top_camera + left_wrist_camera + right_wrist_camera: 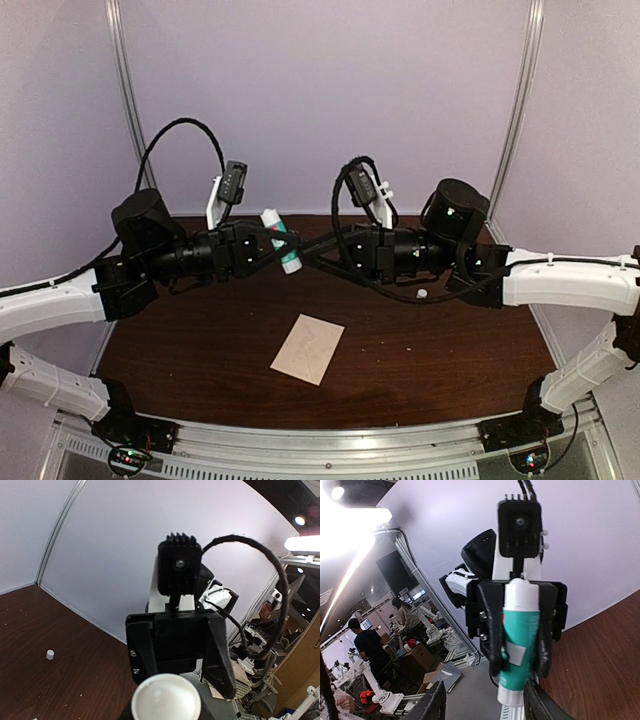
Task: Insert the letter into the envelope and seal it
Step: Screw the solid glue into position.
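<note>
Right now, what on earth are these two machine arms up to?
The two arms meet in mid-air above a brown table. The left gripper is clamped on a teal glue stick. The right gripper has its fingers on either side of the stick's end; they do not grip it yet. A small white cap lies on the table. The pale envelope lies flat below the arms, untouched, so the sealing is not yet done.

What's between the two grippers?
A teal glue stick, clamped by the left gripper; the open right gripper flanks its end. Shows in top and right wrist views.
</note>
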Robot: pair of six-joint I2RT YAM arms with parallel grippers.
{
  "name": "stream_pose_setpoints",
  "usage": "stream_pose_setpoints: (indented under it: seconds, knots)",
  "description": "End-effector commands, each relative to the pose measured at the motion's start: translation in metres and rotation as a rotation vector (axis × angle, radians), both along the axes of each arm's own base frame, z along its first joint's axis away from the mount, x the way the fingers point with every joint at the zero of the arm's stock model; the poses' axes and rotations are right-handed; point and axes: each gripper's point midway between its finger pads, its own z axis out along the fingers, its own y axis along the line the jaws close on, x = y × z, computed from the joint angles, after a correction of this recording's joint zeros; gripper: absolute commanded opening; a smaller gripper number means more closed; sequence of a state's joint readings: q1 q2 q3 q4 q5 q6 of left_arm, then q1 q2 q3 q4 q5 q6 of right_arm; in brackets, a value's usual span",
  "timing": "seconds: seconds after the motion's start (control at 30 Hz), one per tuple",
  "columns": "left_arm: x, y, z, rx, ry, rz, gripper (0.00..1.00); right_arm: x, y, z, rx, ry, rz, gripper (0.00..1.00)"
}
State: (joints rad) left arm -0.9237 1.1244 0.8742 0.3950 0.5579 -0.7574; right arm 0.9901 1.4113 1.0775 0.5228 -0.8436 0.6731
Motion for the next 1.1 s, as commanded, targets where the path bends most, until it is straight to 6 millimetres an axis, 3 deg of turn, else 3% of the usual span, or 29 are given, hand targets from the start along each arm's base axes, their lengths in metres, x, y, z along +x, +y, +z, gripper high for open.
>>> stream_pose_setpoints:
  seconds: [0.0, 0.2, 0.4, 1.0, 1.07]
  knots:
    - [-0.014, 0.006, 0.035, -0.100, -0.086, -0.034, 0.00, 0.017, -0.006, -0.013, -0.016, 0.060, -0.069, 0.52]
    - [-0.013, 0.005, 0.034, -0.096, -0.079, -0.032, 0.00, 0.015, -0.004, -0.017, -0.026, 0.068, -0.047, 0.46]
    - [-0.015, 0.000, 0.034, -0.102, -0.085, -0.063, 0.00, -0.010, 0.005, -0.009, -0.023, 0.021, 0.071, 0.41]
    - [-0.018, -0.008, 0.034, -0.099, -0.086, -0.097, 0.00, -0.015, 0.010, -0.005, 0.020, 0.052, 0.138, 0.31]
    - [-0.018, -0.009, 0.033, -0.098, -0.085, -0.098, 0.00, -0.015, 0.010, -0.004, 0.025, 0.056, 0.143, 0.26]
